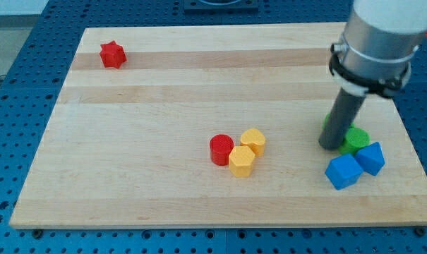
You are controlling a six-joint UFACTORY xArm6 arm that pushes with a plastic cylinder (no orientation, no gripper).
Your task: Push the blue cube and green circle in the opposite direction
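- Camera view: my tip [331, 146], a bare rod with no jaws, grips nothing; it touches the green circle's [355, 139] left edge, with more green hidden behind the rod.
- Blue cube [342, 171]: just below the circle, touching a second blue block [370, 157].
- Board middle: red cylinder [221, 149] and two yellow blocks [247, 151], clustered.
- Top left: red star [112, 54].

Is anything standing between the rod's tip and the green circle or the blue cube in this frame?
Nothing visible does. My tip sits right against the green circle on its left in the view. The blue cube lies just below the tip, beside a second blue block. Another green piece peeks from behind the rod.
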